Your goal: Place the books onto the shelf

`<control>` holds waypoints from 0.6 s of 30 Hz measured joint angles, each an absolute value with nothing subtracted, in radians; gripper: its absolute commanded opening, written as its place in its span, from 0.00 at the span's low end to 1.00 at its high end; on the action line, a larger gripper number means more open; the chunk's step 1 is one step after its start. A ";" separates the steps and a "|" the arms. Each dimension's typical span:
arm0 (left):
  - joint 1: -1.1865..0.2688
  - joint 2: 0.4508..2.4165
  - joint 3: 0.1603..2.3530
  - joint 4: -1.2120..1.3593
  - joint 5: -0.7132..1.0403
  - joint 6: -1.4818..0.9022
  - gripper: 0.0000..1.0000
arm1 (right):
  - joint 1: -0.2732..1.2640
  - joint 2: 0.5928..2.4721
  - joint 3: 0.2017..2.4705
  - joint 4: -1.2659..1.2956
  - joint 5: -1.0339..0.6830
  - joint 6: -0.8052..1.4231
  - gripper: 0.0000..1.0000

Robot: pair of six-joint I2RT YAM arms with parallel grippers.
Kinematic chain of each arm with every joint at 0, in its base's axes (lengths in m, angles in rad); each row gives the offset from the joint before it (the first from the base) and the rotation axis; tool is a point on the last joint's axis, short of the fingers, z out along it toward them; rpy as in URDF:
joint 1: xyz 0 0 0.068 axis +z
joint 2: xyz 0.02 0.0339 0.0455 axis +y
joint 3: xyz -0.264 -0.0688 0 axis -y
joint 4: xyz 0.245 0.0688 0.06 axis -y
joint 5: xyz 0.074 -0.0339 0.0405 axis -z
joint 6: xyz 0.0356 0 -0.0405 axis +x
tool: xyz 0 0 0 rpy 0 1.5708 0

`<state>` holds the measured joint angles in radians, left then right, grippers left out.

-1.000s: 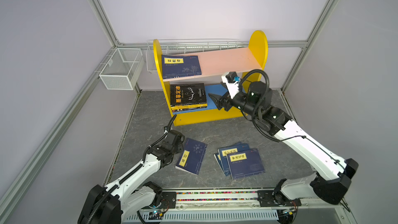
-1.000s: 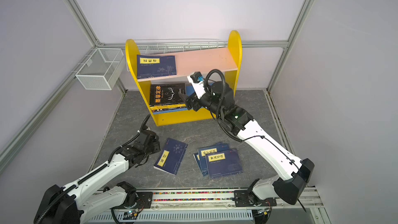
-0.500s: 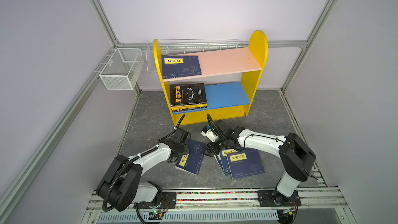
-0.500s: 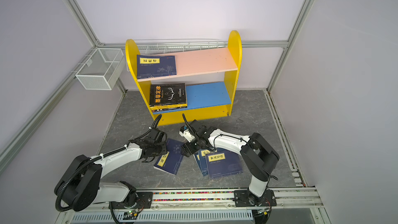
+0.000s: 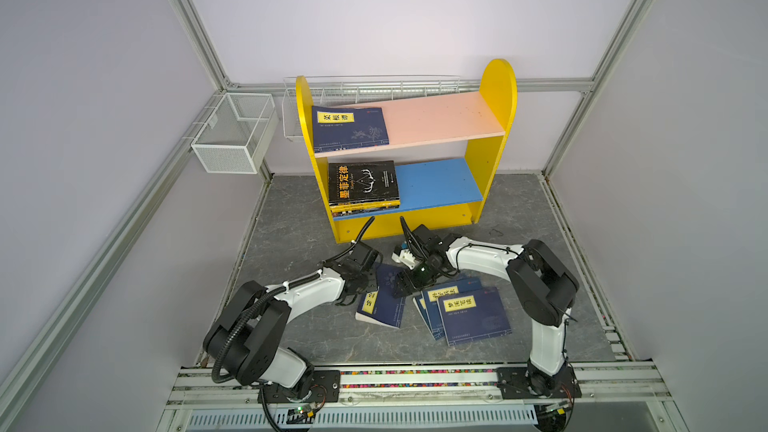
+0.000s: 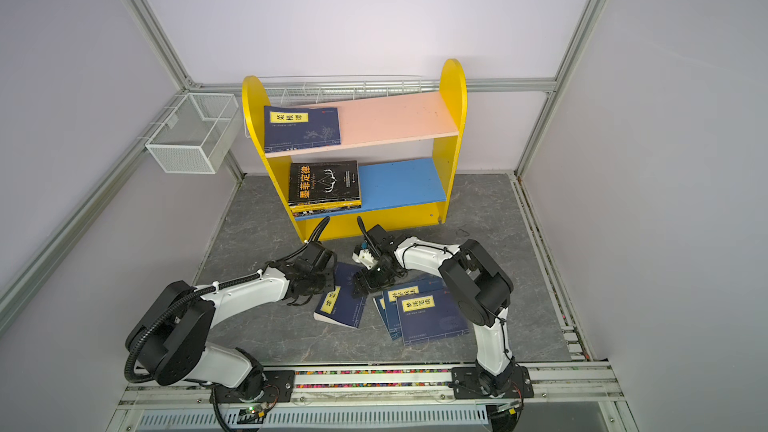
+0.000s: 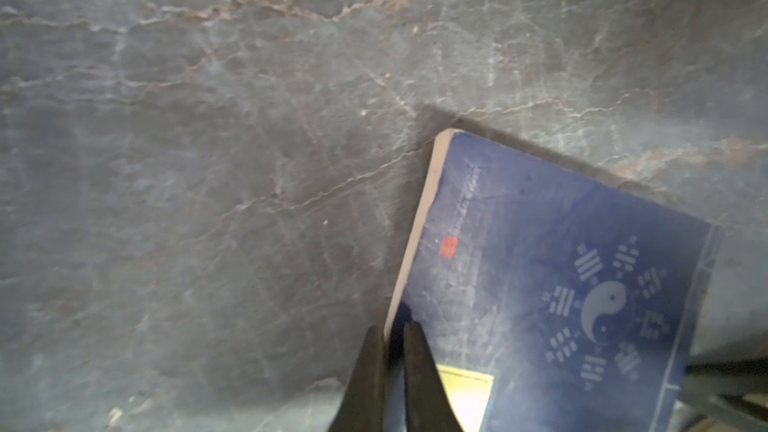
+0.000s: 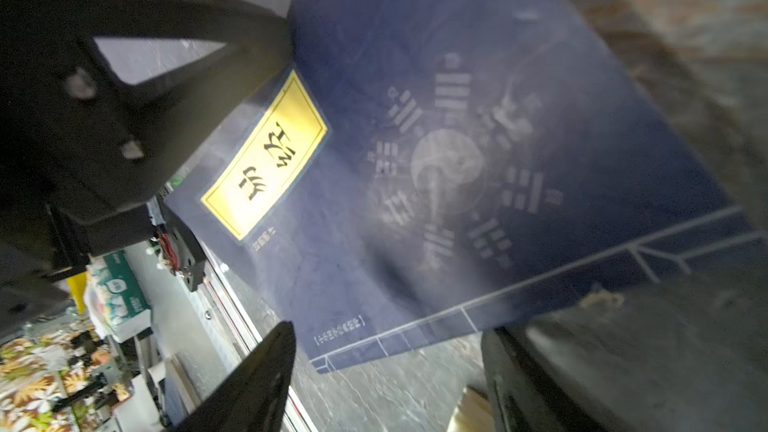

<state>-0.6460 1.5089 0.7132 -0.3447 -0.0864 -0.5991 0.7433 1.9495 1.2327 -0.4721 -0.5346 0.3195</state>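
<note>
A navy book with a yellow title label (image 5: 384,305) (image 6: 343,305) lies on the grey floor in front of the shelf (image 5: 490,89). My left gripper (image 7: 392,338) (image 5: 361,284) is shut on this book's page edge (image 7: 415,238). The right gripper (image 8: 386,367) (image 5: 409,284) stands open at the book's other side, over its spine end (image 8: 457,160). More navy books (image 5: 473,313) lie fanned just to the right. A navy book (image 5: 349,128) rests on the pink board, and a black book with orange characters (image 5: 361,182) tops a stack on the blue board.
A white wire mesh basket (image 5: 232,135) hangs on the left wall and a long wire basket (image 5: 374,85) runs behind the shelf. The arms' mounting rail (image 5: 415,376) crosses the front. Frame posts stand at the back corners.
The right arm came down from the shelf's lower board to the floor beside the single navy book. The left gripper reached that book's edge and shut on it.
</note>
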 measured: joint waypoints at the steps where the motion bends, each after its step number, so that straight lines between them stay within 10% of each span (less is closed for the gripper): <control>1: -0.648 1.520 0.723 -0.345 -0.080 -0.593 0.06 | 0.722 1.949 1.225 -0.454 -0.552 0.339 0.74; 18: -0.655 1.565 0.764 -0.329 -0.056 -0.558 0.01 | 0.624 1.944 1.179 -0.091 -0.654 0.632 0.59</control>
<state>-0.6548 1.5654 0.7643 -0.3290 -0.0563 -0.5583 0.6243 1.9442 1.1793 -0.0906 -0.6540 0.6319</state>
